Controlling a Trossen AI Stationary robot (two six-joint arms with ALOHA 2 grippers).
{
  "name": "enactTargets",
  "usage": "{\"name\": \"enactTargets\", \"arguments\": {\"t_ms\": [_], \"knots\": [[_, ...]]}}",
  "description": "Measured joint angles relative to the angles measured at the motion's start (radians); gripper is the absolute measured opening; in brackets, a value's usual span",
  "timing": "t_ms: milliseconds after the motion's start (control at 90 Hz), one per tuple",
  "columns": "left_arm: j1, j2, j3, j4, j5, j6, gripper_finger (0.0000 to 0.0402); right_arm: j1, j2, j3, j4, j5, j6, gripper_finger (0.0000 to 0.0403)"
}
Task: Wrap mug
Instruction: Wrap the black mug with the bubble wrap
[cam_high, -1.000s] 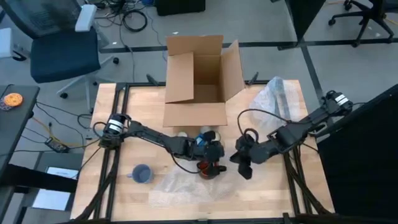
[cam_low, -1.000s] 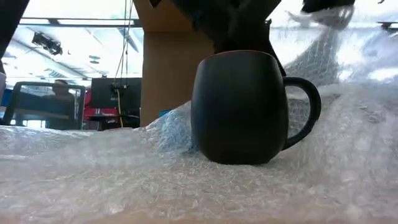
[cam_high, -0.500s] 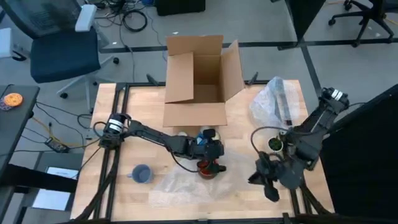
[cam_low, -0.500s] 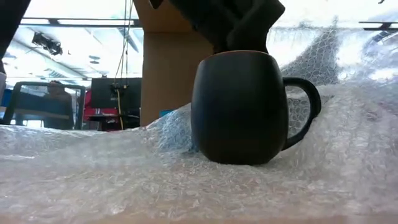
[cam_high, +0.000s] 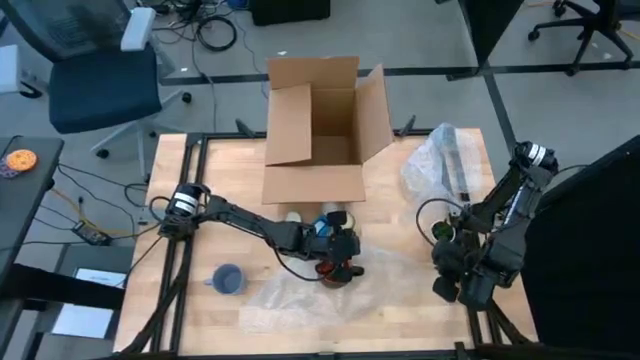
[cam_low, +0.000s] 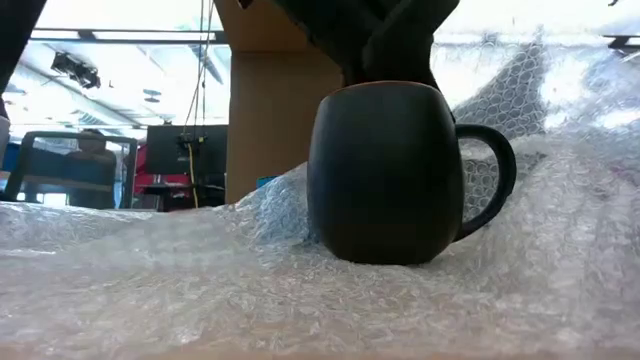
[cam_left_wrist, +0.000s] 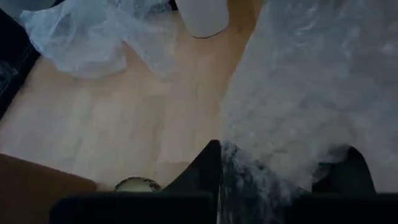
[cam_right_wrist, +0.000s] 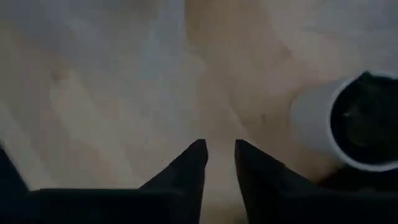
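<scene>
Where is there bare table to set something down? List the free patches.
Free: bare wood left of the cardboard box; also the strip between dark mug and right arm. Crowded: front centre, where bubble wrap, blue cup and left tool cluster.

Grey floor (cam_high: 420, 40), blue office chair (cam_high: 95, 75), tangled cables (cam_high: 215, 30); bright ceiling lights (cam_low: 120, 40)

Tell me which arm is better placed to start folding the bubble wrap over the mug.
Left. The left gripper sits right at the mug on the bubble wrap, while the right gripper is off near the table's right edge.
</scene>
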Motion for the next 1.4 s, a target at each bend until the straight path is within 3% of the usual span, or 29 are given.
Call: {"name": "enactTargets", "arguments": {"t_ms": [189,311,567,767,1000,1244,1400], "knots": [[-0.005,-0.002,0.0,0.0,0.0,0.001,0.0,-0.021,0.001,-0.098,0.264,-0.038,-0.019,0.0166],[-0.006,-0.009,0.009,0.0,0.0,0.002,0.0,-0.044,0.009,-0.142,0.316,-0.035,-0.057,0.02],[-0.013,-0.009,0.051,-0.003,-0.001,0.078,0.0,-0.084,0.068,-0.194,0.362,-0.034,-0.108,0.0212],[-0.005,-0.009,0.056,-0.007,-0.027,0.126,0.0,-0.109,0.136,-0.192,0.595,-0.028,-0.255,0.0168],[-0.003,-0.034,0.056,-0.03,-0.049,0.161,0.0,-0.166,0.177,-0.186,0.626,-0.115,-0.296,0.0014],[-0.005,-0.074,0.057,-0.176,-0.063,0.203,0.0,-0.226,0.177,-0.066,0.52,-0.109,-0.377,0.0001],[-0.01,-0.08,0.058,-0.28,-0.063,0.189,0.0,-0.25,0.177,0.065,0.407,-0.051,-0.47,0.0]]}}
